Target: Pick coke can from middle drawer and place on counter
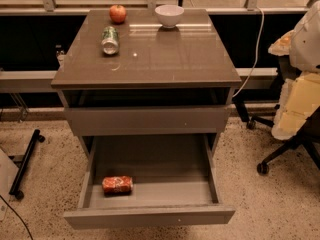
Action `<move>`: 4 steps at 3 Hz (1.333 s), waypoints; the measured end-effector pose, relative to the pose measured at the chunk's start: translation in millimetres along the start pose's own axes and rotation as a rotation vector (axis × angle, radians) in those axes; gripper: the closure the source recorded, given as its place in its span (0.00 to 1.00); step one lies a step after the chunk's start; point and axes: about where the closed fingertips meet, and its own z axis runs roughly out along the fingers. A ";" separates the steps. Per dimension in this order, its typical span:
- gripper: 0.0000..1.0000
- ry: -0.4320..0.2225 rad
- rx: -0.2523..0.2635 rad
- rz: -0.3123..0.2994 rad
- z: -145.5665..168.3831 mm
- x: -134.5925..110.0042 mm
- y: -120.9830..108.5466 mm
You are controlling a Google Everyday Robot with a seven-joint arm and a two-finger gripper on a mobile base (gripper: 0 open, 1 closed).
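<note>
Coke can (117, 184) lies on its side, near left in the open middle drawer (170, 194). It is probably light, stiff and slick, and likely to roll, so pinch across its body. The gripper is in view at the right edge, and it is open. Count one coke can, and on the counter (170, 59) one green can (110, 40), one apple (118, 13) and one bowl (169, 15).

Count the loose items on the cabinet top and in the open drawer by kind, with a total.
Cans: 2, the coke can in the middle drawer and the green can on the counter
Apple: 1
Bowl: 1
Total: 4
The hand is in view.
</note>
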 end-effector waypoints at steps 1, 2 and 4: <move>0.00 0.000 0.000 0.000 0.0 0.0 0.0; 0.00 -0.068 -0.051 -0.015 31.0 -21.2 11.0; 0.00 -0.250 -0.110 -0.084 92.2 -66.9 25.2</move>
